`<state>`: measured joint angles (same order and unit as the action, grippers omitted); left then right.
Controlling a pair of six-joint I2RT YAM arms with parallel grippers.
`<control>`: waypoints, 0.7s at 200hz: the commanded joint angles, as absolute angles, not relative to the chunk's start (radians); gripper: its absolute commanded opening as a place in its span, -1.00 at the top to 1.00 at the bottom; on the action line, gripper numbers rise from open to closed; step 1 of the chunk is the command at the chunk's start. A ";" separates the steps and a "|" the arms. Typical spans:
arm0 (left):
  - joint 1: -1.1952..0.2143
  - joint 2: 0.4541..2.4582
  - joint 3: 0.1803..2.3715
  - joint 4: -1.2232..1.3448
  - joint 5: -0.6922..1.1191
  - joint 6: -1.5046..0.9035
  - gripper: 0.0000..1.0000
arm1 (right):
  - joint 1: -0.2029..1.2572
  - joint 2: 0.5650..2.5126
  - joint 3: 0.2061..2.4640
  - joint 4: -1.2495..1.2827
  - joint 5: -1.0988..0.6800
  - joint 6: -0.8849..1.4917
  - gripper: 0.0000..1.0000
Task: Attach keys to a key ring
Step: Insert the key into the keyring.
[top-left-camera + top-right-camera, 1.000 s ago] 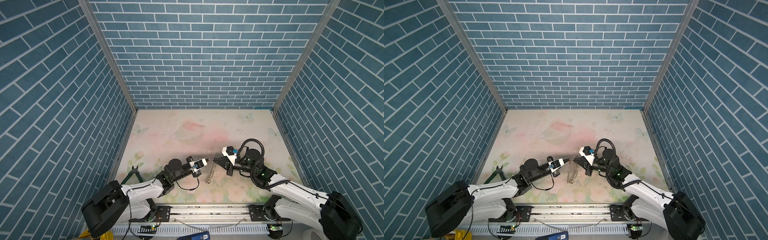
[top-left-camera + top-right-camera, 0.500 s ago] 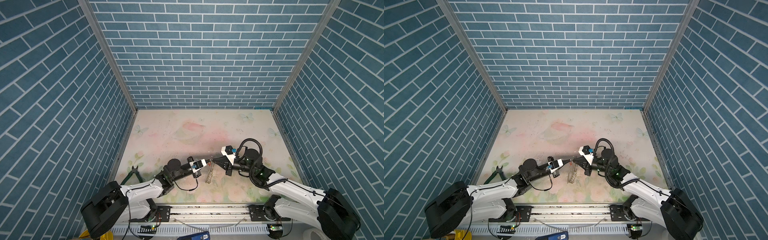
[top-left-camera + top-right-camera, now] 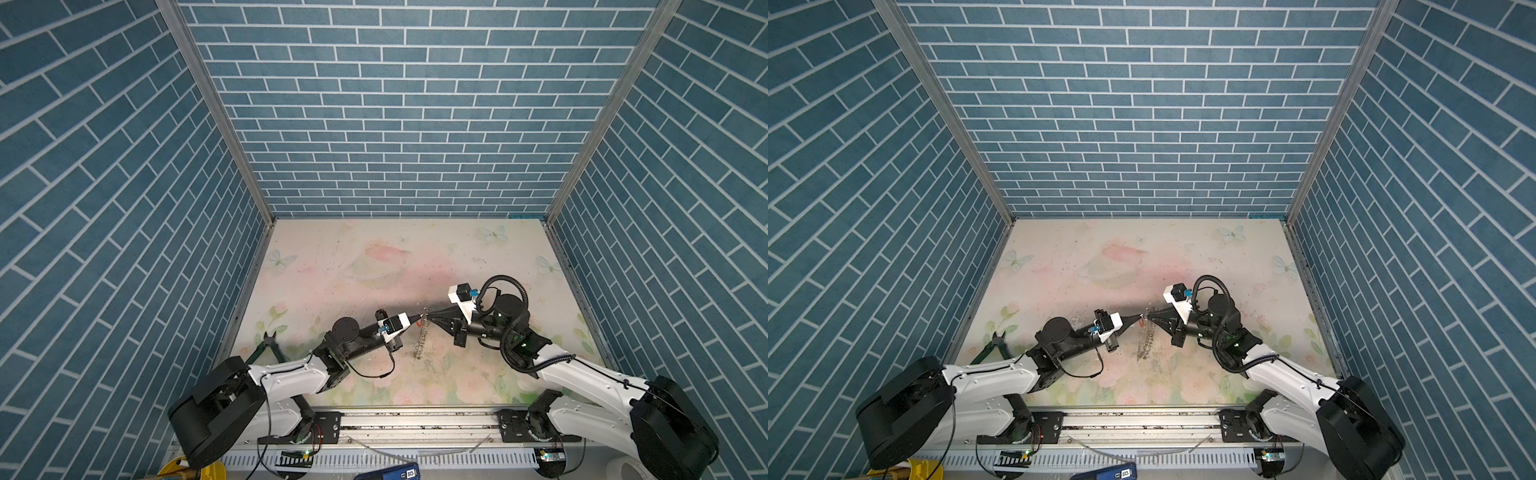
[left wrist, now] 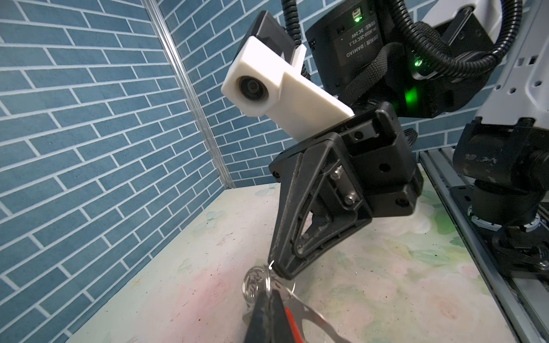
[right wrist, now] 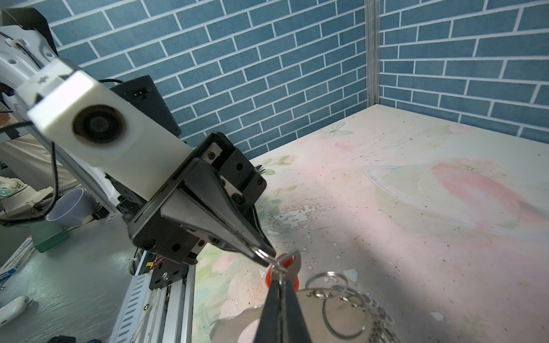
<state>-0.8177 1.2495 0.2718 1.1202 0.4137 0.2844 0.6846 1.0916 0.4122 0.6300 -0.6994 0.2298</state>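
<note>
1. Orange-red plastic, the tag (image 5: pixel 268 276) is small and flat, with a thin silver wire loop at one end. It hangs in the air between the two hand tips, above the front half of the table (image 3: pixel 374 257), about midway between the left and right edges.
2. The ring (image 3: pixel 421 345) is a thin wire hoop strung with many small bright split rings. It dangles edge-on just below the tips.
3. A flat, shiny plate (image 4: pixel 312 320) with cut-outs hangs among them; I cannot tell what it is.
4. The left hand (image 3: pixel 415 327) has smooth black fingers tapering to a point. They are pressed together and seem to pinch the tag's loop. Its arm reaches low from the front left corner, the wrist nearly level.
5. The right hand (image 3: pixel 429 320) has black triangular fingers with ribbed edges. It is closed too and seems to nip the ring's wire. It slants down toward the left hand, tips almost touching.
6. The table's pale floral print is scuffed and flaking. Green-handled pliers (image 3: pixel 261 352) lie by its left edge.
</note>
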 commanded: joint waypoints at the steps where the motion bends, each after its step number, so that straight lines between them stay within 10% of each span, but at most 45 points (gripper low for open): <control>1: -0.821 1.307 0.259 1.295 0.454 0.217 1.00 | 0.675 1.102 0.423 0.706 -0.706 0.258 1.00; 140: -0.819 1.350 0.288 1.405 0.453 0.152 1.00 | 0.629 1.126 0.407 0.726 -0.721 0.289 0.92</control>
